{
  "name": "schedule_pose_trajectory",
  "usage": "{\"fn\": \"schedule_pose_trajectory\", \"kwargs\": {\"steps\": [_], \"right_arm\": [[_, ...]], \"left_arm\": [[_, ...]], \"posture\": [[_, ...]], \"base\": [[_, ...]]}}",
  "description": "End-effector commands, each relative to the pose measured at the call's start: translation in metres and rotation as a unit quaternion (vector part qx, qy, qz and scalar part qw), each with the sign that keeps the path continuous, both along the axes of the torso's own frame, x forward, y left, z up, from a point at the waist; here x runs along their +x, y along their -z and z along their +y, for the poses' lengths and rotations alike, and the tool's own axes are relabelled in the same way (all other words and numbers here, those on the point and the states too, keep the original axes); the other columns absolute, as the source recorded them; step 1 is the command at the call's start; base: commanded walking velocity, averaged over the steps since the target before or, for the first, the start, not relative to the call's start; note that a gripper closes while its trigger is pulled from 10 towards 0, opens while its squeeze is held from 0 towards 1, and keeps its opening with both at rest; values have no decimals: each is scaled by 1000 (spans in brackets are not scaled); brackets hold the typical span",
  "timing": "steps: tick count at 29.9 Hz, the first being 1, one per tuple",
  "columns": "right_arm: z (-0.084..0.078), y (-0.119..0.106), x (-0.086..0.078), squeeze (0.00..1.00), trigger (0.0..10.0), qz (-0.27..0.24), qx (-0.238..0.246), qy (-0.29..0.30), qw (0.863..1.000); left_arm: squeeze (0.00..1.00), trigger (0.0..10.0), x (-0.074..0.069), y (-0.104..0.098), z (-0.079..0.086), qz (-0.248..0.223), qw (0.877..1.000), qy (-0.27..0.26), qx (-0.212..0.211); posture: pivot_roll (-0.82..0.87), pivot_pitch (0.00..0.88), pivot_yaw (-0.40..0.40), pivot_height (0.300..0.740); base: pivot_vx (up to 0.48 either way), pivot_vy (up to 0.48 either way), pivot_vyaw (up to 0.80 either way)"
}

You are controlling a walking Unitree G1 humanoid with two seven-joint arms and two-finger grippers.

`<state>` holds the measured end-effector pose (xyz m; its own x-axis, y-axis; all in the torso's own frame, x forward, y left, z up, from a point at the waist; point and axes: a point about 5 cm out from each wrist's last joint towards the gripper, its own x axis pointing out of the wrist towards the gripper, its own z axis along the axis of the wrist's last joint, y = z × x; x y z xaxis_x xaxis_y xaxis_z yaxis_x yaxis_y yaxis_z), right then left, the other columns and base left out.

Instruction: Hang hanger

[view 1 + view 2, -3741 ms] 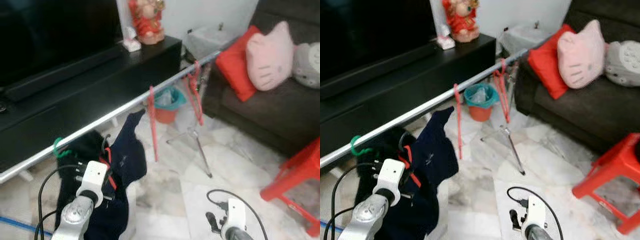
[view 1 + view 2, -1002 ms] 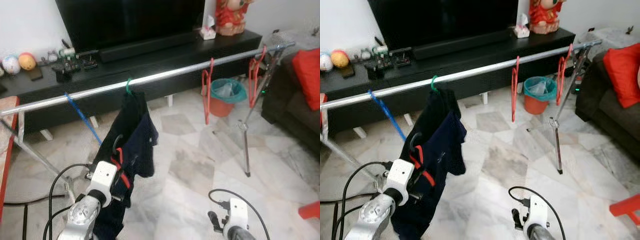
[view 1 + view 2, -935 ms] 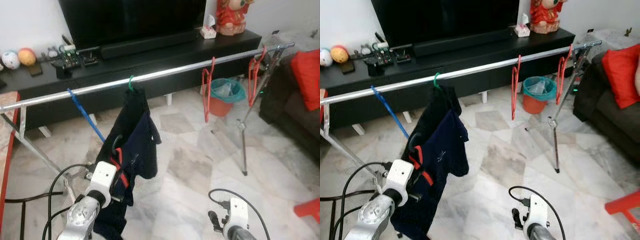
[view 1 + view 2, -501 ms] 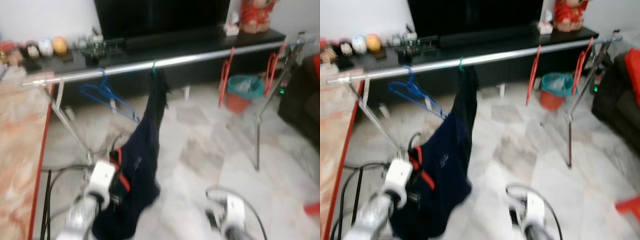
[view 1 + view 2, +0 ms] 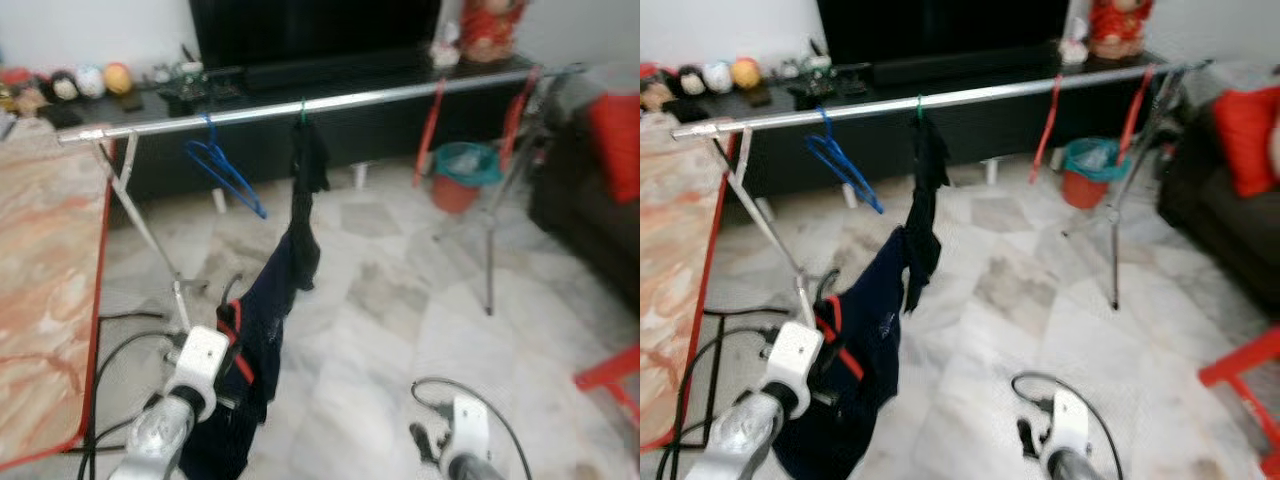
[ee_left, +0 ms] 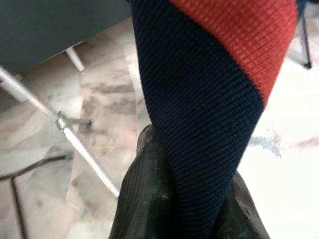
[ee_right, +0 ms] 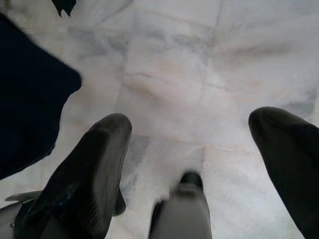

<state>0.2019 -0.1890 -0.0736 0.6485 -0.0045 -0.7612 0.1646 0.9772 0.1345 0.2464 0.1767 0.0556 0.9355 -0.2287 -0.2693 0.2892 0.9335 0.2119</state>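
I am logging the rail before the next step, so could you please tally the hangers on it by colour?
Blue hanger: 1, bare
Green hanger: 1, only its hook shows, carrying a black garment, not the navy one that the left gripper holds
Red hangers: 2, bare
Total: 4

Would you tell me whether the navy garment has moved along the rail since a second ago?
No; the navy garment is held by the left gripper, off the rail; a black garment hangs from the green hook, between the blue hanger and red hangers.
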Motion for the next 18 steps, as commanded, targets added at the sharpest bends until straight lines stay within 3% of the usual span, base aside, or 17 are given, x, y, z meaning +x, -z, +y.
{"fn": "schedule_pose_trajectory", "kwargs": {"steps": [1,18], "right_arm": [[-2,2,-4,0,10000,7,-4,-2,1000],[-2,2,-5,0,10000,6,-4,-4,1000]], "left_arm": [[0,10000,1,-7,-3,-17,1000,5,-5],[0,10000,0,-6,-3,-17,1000,7,-4]], "posture": [[41,42,28,740],[41,14,27,740]], "base": [[-281,0,0],[-292,0,0]]}}
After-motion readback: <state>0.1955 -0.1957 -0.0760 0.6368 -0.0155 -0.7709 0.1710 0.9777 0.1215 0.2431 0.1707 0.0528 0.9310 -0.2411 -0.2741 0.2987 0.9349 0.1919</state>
